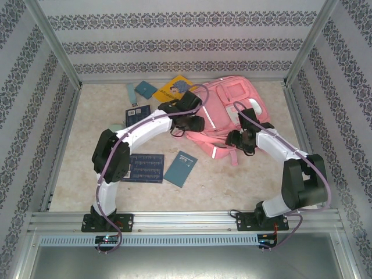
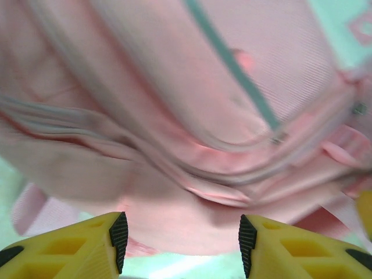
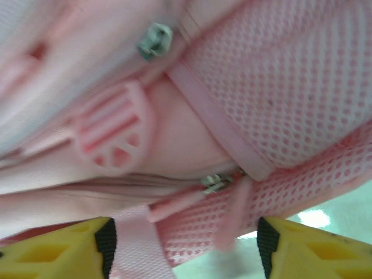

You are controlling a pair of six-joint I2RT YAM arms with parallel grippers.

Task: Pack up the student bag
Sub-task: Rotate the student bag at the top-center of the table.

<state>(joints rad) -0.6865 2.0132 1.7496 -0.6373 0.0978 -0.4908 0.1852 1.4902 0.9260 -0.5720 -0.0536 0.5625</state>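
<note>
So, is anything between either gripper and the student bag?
Nothing visible does. The left gripper and the right gripper are both right up at the student bag, jaws apart, facing its own fabric and straps.

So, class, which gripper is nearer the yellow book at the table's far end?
Left. The left gripper sits at the pink backpack's left edge, just nearside of the yellow book; the right gripper is over the backpack's near edge, farther off to the right.

Bright even light; blurred wrist close-ups
</note>
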